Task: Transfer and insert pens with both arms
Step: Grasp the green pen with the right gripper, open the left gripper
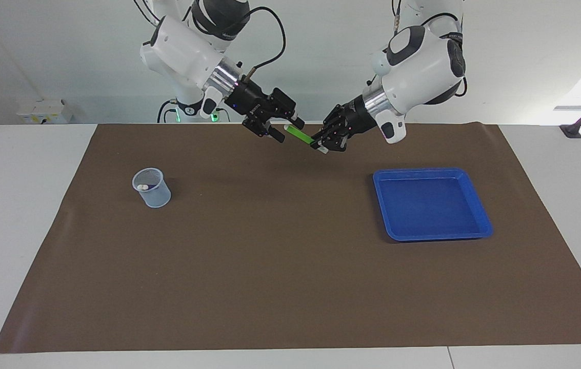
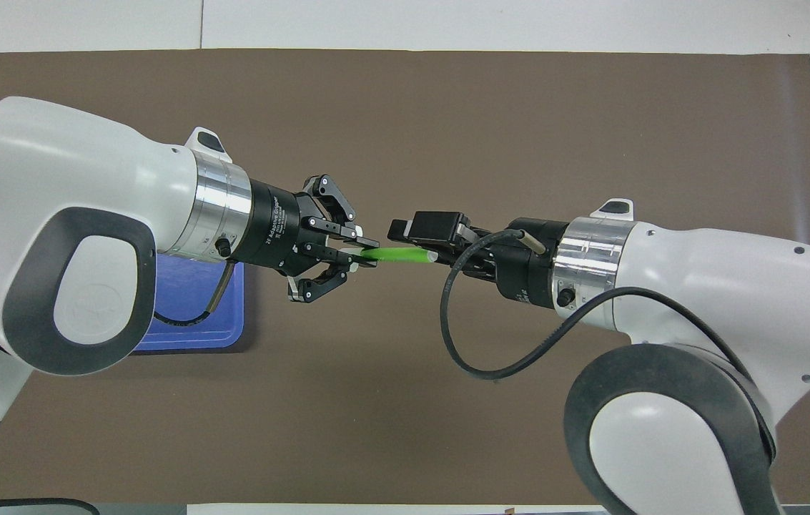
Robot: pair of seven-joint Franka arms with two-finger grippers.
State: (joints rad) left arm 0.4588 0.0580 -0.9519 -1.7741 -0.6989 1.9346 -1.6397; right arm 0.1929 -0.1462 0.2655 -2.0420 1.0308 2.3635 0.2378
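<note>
Left pincer (image 1: 322, 145): raised over the brown mat (image 1: 290, 287), near its middle. Its fingertips are clamped together on one end of the green pen (image 1: 299, 135); the outer links splay to the sides.
Green pen: in the air, tilted, running from the left pincer toward the right pincer (image 1: 281, 129). Seen from overhead, its pale tip reaches in between the right pincer's fingers.
Right pincer: raised over the same part of the mat, facing the left pincer. Its fingers stand around the pen's free end; I cannot tell whether they press on it or are apart from it.
Clear cup (image 1: 152, 188): upright on the mat, toward the right arm's end of the desk and well in from the edges. A pale pen end (image 1: 142, 187) and something purple show inside it; which pens they are I cannot tell.
Blue tray (image 1: 476, 205): on the mat toward the left arm's end of the desk, well apart from the cup. In the overhead view the left arm (image 2: 76, 236) covers most of it.
Brown mat: covers most of the white desk (image 1: 18, 169), leaving bare desk at both ends and along the edge farthest from the robots.
</note>
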